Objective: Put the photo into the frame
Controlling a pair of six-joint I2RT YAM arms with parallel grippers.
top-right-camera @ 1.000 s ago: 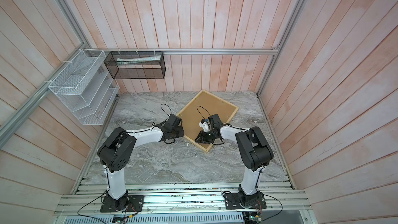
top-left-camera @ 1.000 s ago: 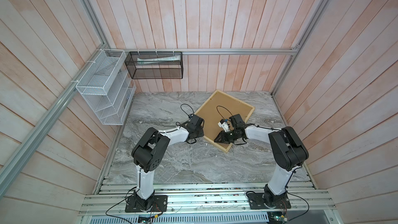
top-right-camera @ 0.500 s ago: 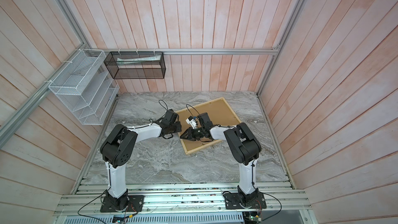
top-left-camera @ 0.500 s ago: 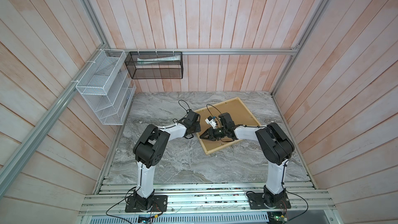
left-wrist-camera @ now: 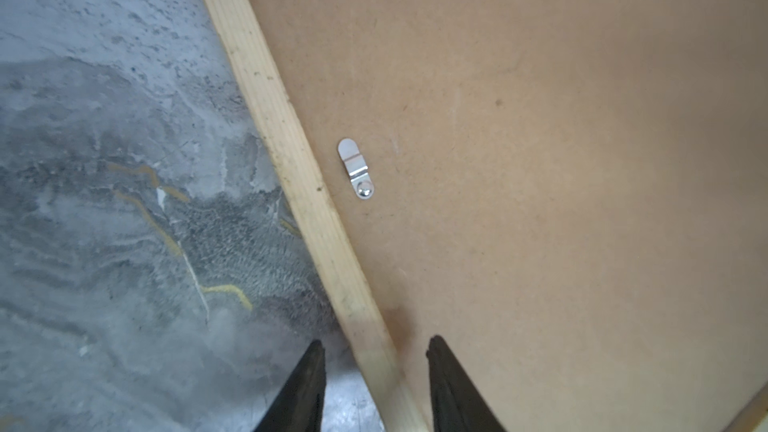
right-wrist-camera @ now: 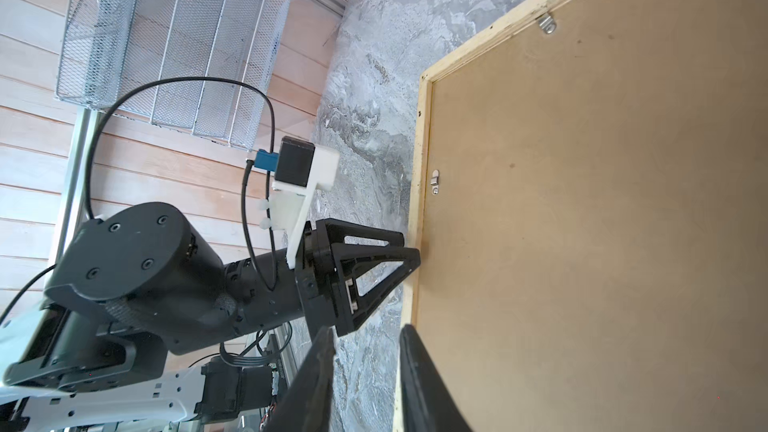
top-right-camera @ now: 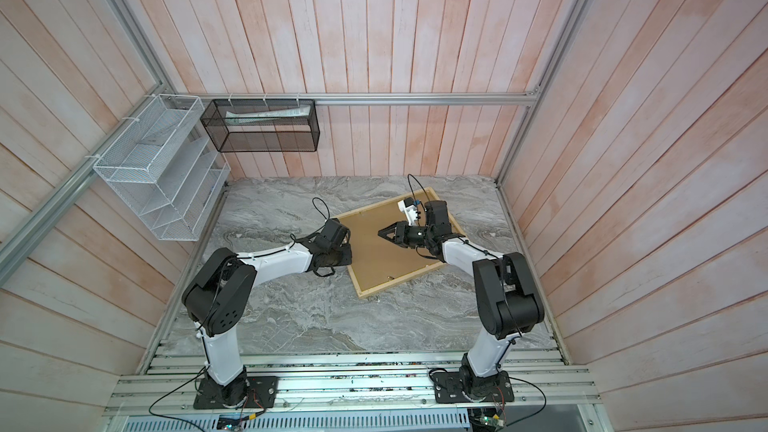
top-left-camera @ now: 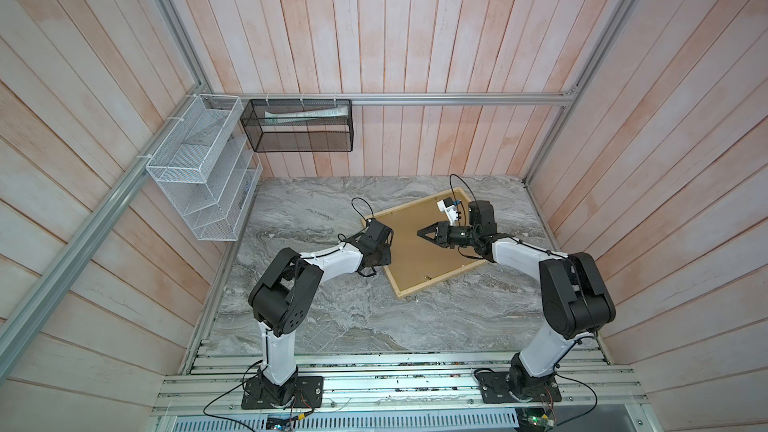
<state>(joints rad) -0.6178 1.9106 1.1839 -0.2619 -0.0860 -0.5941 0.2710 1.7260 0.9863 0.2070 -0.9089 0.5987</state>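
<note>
A pale wood frame [left-wrist-camera: 289,151] lies back-up on the marble table [top-left-camera: 332,309], right of centre (brown backing board [top-left-camera: 419,259] showing), with the left gripper [left-wrist-camera: 374,342] parted astride its rail and the right gripper [right-wrist-camera: 368,327] narrowly parted, empty, hovering above the board.

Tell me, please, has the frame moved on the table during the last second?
Yes. The frame has turned: its corner by the back wall sits further right, its front corner further left.
</note>
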